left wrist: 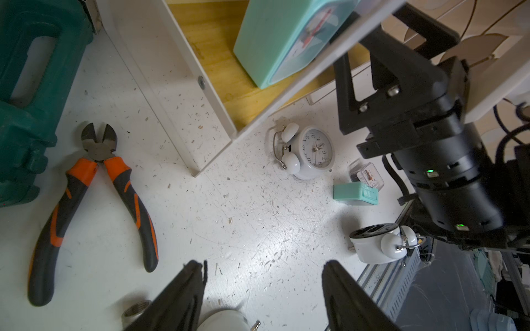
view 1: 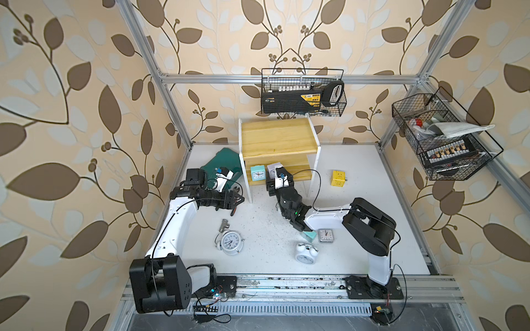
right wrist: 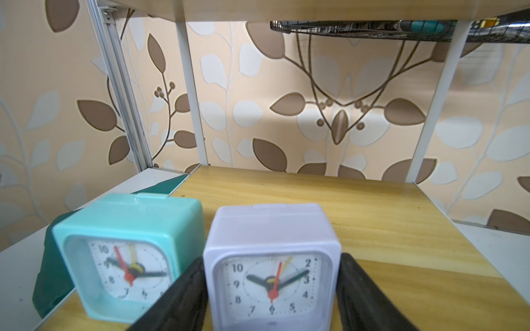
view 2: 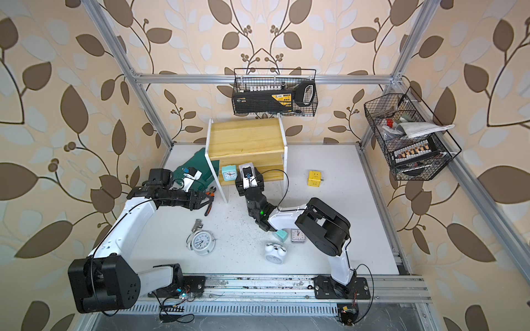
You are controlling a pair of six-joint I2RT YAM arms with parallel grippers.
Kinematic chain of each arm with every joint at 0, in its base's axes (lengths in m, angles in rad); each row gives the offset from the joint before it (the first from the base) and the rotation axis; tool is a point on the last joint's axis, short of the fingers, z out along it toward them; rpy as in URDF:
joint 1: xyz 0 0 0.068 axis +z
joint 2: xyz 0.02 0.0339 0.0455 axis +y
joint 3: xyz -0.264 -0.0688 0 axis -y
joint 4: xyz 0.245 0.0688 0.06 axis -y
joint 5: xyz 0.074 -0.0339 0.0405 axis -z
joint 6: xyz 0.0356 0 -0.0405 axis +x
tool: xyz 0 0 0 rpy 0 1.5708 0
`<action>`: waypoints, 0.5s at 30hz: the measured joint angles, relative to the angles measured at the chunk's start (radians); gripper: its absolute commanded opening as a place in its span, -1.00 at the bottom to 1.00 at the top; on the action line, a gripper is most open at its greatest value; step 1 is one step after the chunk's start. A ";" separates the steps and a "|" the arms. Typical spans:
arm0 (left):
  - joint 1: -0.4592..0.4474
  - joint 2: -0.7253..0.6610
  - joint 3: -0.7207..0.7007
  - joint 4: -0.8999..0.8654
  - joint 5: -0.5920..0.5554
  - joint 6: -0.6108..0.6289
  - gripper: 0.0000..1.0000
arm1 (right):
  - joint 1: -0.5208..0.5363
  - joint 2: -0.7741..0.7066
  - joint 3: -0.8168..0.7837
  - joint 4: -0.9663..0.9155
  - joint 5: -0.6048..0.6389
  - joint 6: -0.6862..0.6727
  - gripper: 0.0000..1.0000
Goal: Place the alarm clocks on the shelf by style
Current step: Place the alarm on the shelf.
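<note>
The wooden shelf (view 1: 275,137) stands at the back. On its lower board a mint alarm clock (right wrist: 129,252) stands beside a lilac one (right wrist: 272,258). My right gripper (right wrist: 271,258) reaches in there, and its fingers (right wrist: 352,280) stand open on both sides of the lilac clock. My left gripper (left wrist: 263,262) hovers open and empty over the table near the shelf's left leg. In the left wrist view three white twin-bell clocks lie on the table: one (left wrist: 312,152), another (left wrist: 378,246) and a third (left wrist: 220,321). A mint clock (view 1: 310,235) and a grey one (view 1: 326,236) lie under the right arm.
Orange-handled pliers (left wrist: 94,200) and a green case (view 1: 220,166) lie left of the shelf. A metal fitting (view 1: 223,225) sits by the left twin-bell clock. A yellow cube (view 1: 338,178) sits right of the shelf. Black wire baskets (view 1: 302,91) (view 1: 441,137) hang on the walls.
</note>
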 measured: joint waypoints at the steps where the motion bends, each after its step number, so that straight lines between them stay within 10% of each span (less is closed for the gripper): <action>1: 0.000 0.000 0.000 0.000 0.000 0.000 0.37 | 0.000 0.000 0.000 -0.008 -0.003 0.004 0.48; 15: 0.000 0.000 0.000 0.000 0.000 0.000 0.38 | 0.000 -0.038 -0.032 -0.039 -0.064 0.033 0.38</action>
